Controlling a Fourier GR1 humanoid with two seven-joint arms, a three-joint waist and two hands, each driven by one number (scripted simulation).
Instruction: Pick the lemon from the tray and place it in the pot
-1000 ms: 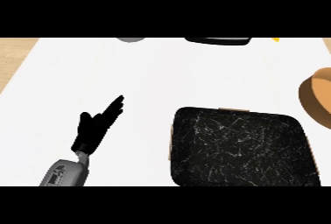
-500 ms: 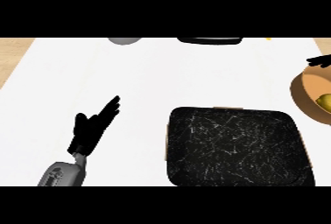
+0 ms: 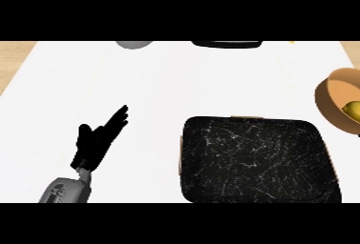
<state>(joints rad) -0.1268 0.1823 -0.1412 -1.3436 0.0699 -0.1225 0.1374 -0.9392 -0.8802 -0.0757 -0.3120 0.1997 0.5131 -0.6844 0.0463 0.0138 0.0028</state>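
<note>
I see the lemon (image 3: 352,109) already lying in the pot (image 3: 330,97), the tray (image 3: 253,159) bare; my left hand (image 3: 98,140) rests spread on the desk (image 3: 175,86).

lemon (image 3: 353,109) – yellow, in tan pot (image 3: 330,97) (right edge) | tray (image 3: 255,159) – black, marbled

The tabletop (image 3: 211,81) is being shown as a smooth, matt white surface, with a wood-grained strip along its left edge. The tray (image 3: 253,162) is being shown as black with white marbled veining, edged in a brown, wood-like rim. The pot (image 3: 334,97) is being rendered smooth and matt tan. The lemon (image 3: 353,109) is being rendered dull yellow-green. The left hand (image 3: 98,140) is being shown matt black.
</note>
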